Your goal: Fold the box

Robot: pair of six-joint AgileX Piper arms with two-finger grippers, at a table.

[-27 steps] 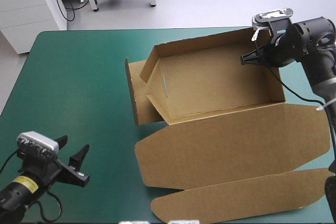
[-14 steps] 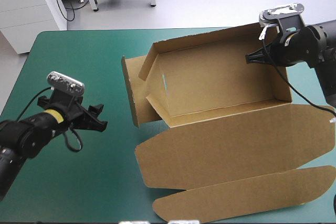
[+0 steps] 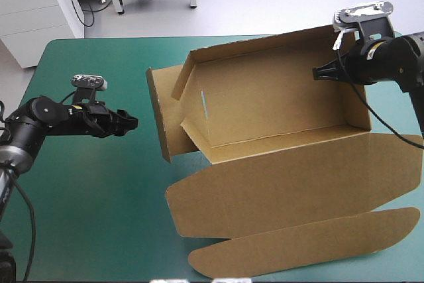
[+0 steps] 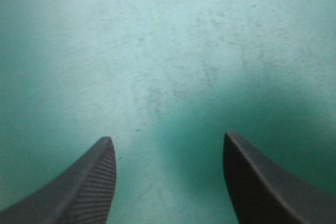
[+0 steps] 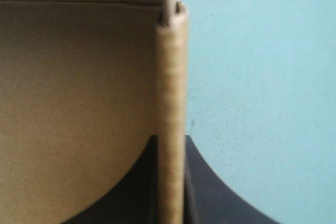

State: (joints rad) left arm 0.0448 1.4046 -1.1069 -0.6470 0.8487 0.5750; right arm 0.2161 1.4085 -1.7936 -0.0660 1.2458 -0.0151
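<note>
The brown box (image 3: 265, 104) stands in the middle of the teal-green table with its far wall and right wall raised. Its lid (image 3: 291, 183) lies flat toward the front edge. My right gripper (image 3: 317, 73) is at the far right corner, shut on the right wall. In the right wrist view the wall's edge (image 5: 170, 77) runs up between the fingers of that gripper (image 5: 170, 137). The left end flap (image 3: 158, 120) stands out from the box. My left gripper (image 3: 131, 122) hovers a short way to its left, open, with only the cover ahead of it (image 4: 167, 136).
The lid's long tuck flap (image 3: 298, 243) lies close to the table's front edge, and the lid reaches the right edge. Bare teal-green cover (image 3: 86, 197) stretches along the left and front left.
My left arm has swung from the front left corner up toward the box's left flap. My right gripper has drifted right with the wall, and the left flap has turned a little outward.
</note>
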